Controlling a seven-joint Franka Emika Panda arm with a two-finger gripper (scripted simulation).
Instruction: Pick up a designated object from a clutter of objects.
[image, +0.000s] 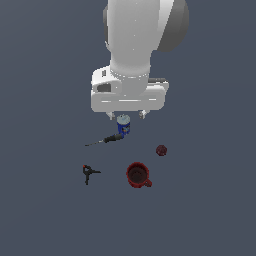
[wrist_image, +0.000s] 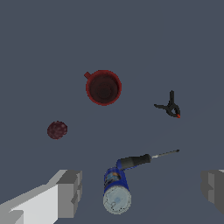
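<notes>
Clamp (image: 89, 173) comes first at the exterior view's left, well apart from the red mug (image: 138, 175), with the screwdriver (image: 106, 140) and blue can (image: 123, 124) beyond it and the dark red ball (image: 161, 150) past the mug. The gripper (image: 127, 115) hangs released above the can. The clamp looks light, stiff and awkwardly splayed; I would pinch its body where the prongs meet.

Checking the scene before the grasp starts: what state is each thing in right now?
gripper: open, empty, above the can.
small black clamp: lying flat, untouched.
red mug: upright, looks empty.
blue can: standing upright.
black screwdriver: lying flat, handle against the can.
dark red ball: resting alone.
</notes>
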